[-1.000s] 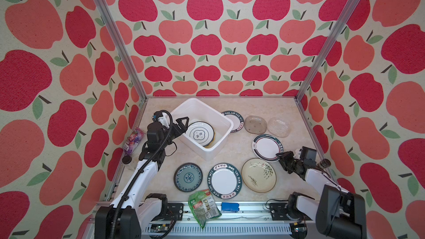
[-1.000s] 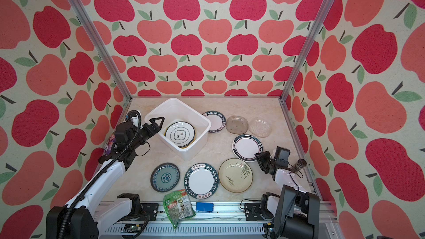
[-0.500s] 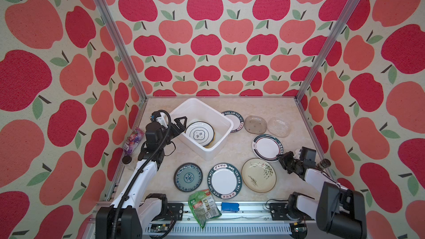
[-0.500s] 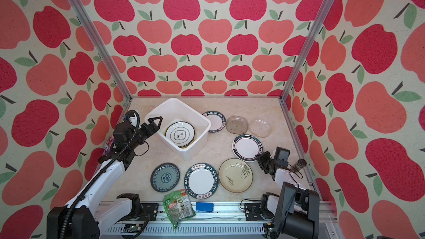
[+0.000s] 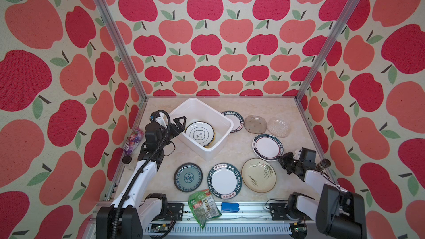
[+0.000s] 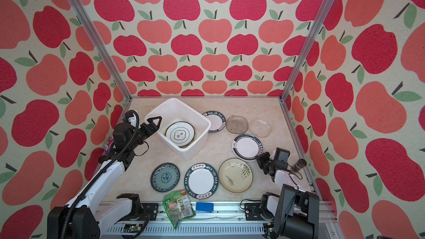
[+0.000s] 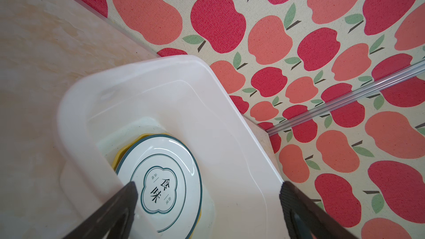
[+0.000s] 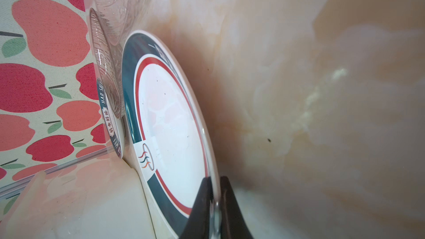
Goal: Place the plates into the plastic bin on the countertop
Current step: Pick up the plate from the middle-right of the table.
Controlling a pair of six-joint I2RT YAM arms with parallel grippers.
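Pinching a plate's edge
Right claw [image 8: 215,203] squeezes tight on the edge of the white plate with the red ring [image 8: 170,120]. Left claw [image 7: 208,188] hangs wide open over the plastic bin [image 7: 69,102].

Both top views look down from high over the whole worktop [image 5: 236,148]; left wrist close above the bin [image 7: 202,116]; right wrist low beside a plate [image 8: 170,123].

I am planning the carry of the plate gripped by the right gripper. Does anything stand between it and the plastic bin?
Nothing visible does: only bare countertop lies between the green-and-red-rimmed plate and the plastic bin. The bin's wall must be cleared, and the open left gripper hovers at the bin's opposite rim.
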